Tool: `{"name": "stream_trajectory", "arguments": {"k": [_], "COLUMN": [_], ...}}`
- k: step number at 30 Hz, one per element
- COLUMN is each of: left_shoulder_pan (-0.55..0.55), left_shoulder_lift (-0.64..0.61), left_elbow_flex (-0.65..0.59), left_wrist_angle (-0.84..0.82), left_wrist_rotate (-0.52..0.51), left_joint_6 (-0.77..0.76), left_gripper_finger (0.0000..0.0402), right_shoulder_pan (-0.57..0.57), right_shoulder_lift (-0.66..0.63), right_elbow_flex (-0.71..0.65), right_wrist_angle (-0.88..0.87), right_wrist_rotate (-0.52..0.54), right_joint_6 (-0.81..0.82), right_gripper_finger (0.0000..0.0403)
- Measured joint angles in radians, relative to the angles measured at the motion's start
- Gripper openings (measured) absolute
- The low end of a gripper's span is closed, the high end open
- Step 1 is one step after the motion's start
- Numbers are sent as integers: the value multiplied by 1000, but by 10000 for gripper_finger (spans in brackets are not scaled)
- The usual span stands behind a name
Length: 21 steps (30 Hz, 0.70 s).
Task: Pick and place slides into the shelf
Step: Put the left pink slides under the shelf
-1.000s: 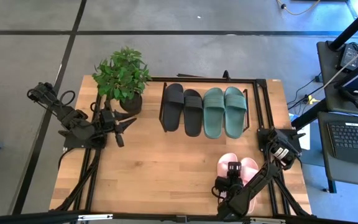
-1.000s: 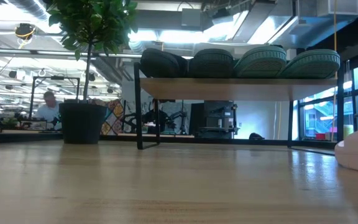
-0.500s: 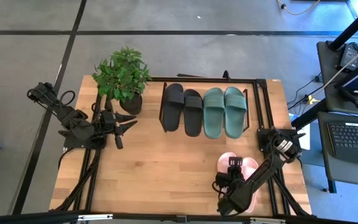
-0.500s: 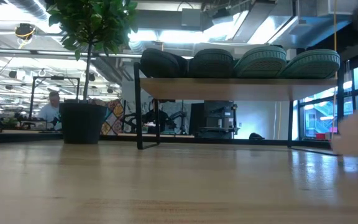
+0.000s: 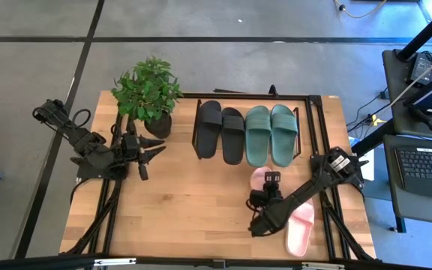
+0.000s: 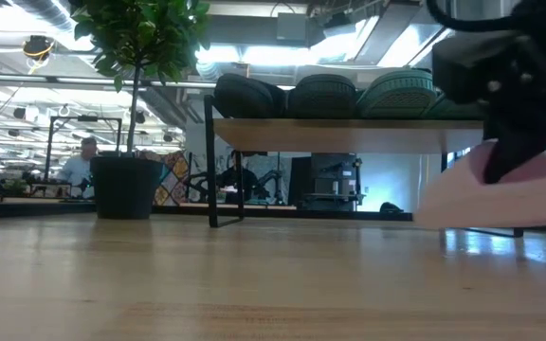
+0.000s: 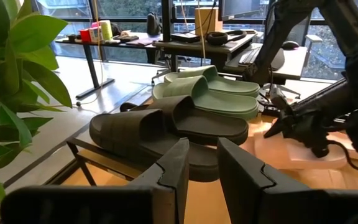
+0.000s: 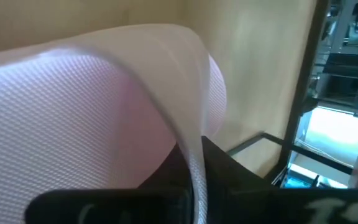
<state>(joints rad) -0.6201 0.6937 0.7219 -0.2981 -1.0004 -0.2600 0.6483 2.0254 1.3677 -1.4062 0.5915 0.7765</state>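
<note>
A pale pink slide hangs in my right gripper, which is shut on it over the table's right middle; the low view shows this slide above the tabletop. The second pink slide lies flat on its sole near the near right edge. The black pair and the dark green pair rest on the shelf's top board. My left gripper waits open beside the plant pot, touching nothing. My right gripper holds the pink slide by its wide strap, at the strap's edge. One dark finger reaches under the strap; the other shows on the strap's outer side. The slide is lifted clear of the table, roughly level, its sole facing down.
A potted plant stands at the far left, next to the shelf. The shelf's black side frames stand on the table, with open space under the board. Bare wooden tabletop spreads across the middle and near left.
My right gripper has moved from the near right edge toward the shelf and a little left, rising with one pink slide. That slide came off the table and now hangs clear. The other pink slide stayed on the table and shows more fully.
</note>
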Motion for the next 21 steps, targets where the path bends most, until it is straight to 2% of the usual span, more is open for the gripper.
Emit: {"name": "stream_trajectory", "arguments": {"k": [6, 14, 19, 21], "left_shoulder_pan": [0, 0, 0, 0], "left_shoulder_lift": [0, 0, 0, 0], "left_elbow_flex": [0, 0, 0, 0], "left_wrist_angle": [-4, -8, -8, -9], "left_wrist_rotate": [0, 0, 0, 0], "left_joint_6": [0, 0, 0, 0], "left_gripper_finger": [76, 76, 76, 76], "right_shoulder_pan": [-70, -140, -156, -156], "right_shoulder_lift": [0, 1, 1, 1], "right_elbow_flex": [-1, 3, 2, 1], "right_wrist_angle": [29, 196, 204, 204], "right_wrist_rotate": [82, 101, 99, 98], "right_joint_6": [3, -2, -12, -14], "right_gripper_finger": [11, 11, 14, 30]}}
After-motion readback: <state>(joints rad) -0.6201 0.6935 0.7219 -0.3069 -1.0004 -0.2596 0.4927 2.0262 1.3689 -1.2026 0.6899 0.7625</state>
